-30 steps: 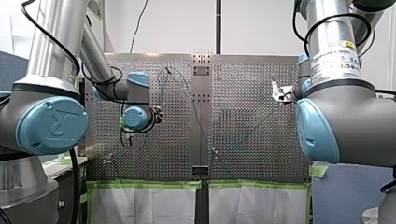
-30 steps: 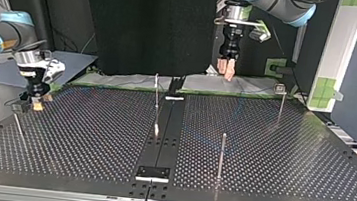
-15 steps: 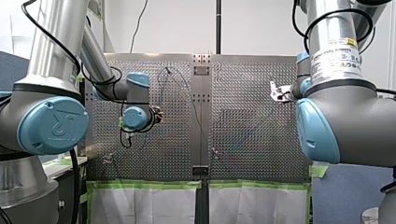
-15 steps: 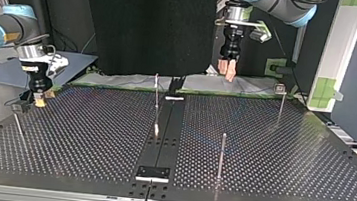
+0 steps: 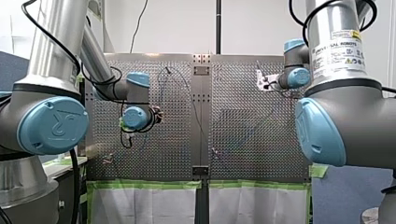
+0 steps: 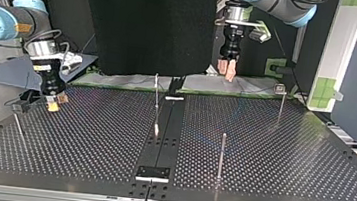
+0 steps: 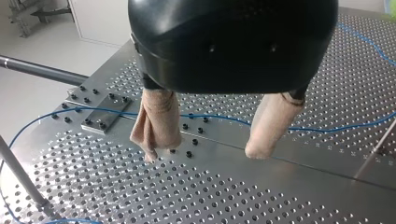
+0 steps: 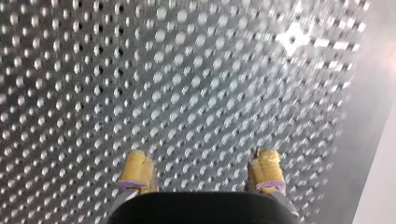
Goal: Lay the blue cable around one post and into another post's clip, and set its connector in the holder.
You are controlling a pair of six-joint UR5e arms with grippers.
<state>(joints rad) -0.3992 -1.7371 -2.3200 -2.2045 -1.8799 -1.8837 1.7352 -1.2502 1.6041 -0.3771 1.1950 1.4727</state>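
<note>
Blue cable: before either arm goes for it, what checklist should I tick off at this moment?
1. My left gripper: beige-padded fingers open, nothing between them: ok.
2. My right gripper: yellow-padded fingers open, nothing between them, above the perforated metal table: ok.
3. Thin blue cable: lies on the table below my left gripper, not gripped: ok.
4. Cable seated in the thin metal post with a clip on top: cannot tell.
5. Connector set in the holder: cannot tell; neither can be made out.
</note>
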